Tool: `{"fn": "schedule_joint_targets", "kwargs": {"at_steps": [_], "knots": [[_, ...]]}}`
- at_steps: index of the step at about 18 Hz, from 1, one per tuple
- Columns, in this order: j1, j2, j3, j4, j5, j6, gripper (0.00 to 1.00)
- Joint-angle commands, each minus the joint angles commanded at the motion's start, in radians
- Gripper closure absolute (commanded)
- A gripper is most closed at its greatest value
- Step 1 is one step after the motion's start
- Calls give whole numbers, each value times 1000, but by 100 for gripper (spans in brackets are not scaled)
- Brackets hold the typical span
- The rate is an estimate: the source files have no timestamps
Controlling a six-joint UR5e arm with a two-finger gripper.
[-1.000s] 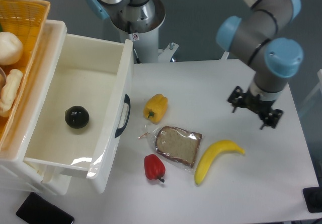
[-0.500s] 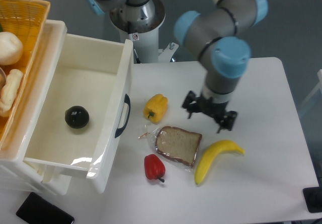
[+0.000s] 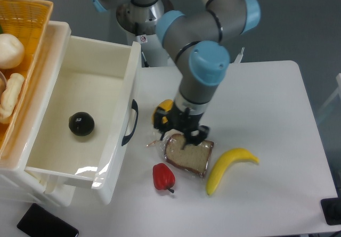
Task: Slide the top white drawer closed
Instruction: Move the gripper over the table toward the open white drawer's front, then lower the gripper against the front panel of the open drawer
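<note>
- The top white drawer [image 3: 80,125] is seen pulled far out at the left of the white table [image 3: 266,194], its handled front facing right.
- A black ball [image 3: 81,124] lies inside.
- The gripper [image 3: 175,130] is poised over the bagged bread [image 3: 187,154], beside the yellow pepper [image 3: 163,109]; its jaws look parted, nothing held.
- Bare tabletop lies right of the drawer front.

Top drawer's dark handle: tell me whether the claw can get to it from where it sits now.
Probably yes. The claw hangs over the yellow pepper and bagged bread, just right of the top white drawer; bare table lies between it and the handle.
</note>
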Motion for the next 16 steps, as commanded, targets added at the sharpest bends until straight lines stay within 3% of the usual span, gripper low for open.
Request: {"fn": "schedule_joint_targets", "kwargs": {"at_steps": [2, 16], "knots": [[0, 0, 0, -20, -37, -3, 100], [31, 15, 35, -239, -157, 8, 100]]}}
